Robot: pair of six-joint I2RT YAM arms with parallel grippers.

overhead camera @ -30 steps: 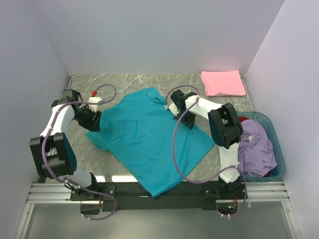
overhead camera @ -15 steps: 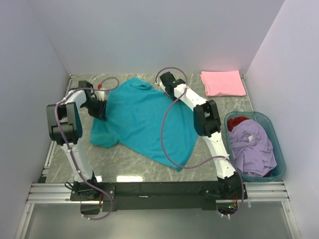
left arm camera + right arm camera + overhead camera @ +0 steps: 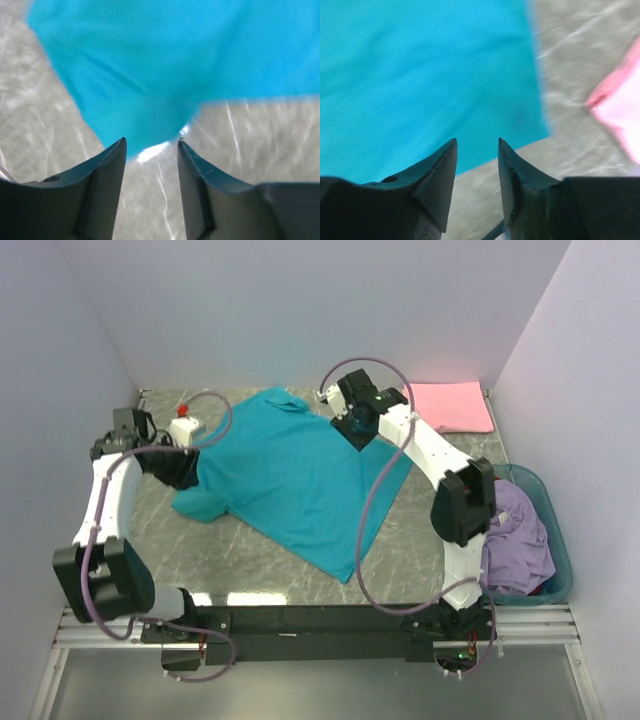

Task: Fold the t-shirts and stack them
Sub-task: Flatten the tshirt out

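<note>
Nearest the camera, both arm bases sit on the rail at the front edge of the grey marbled table (image 3: 250,560). At the near right stands a teal basket (image 3: 566,565), which holds a crumpled lavender t-shirt (image 3: 520,535) and is partly hidden by the right arm's elbow. The teal t-shirt (image 3: 290,480) lies spread open across the middle of the table, with one hem corner pointing toward the rail and a sleeve toward the far wall. The left gripper (image 3: 183,468) is at the shirt's left edge, just beyond the sleeve. In the left wrist view, the left gripper (image 3: 151,142) has its fingers apart with nothing between them, and a point of teal cloth lies on the marble just past the tips. Farther back, the right gripper (image 3: 358,428) hangs over the shirt's far right edge. In the right wrist view, its fingers (image 3: 440,170) are likewise spread and empty, and below them the cloth's edge meets bare table. Neither gripper touches the fabric. In the far right corner, apart from the teal shirt, lies the folded pink t-shirt (image 3: 450,407).
</note>
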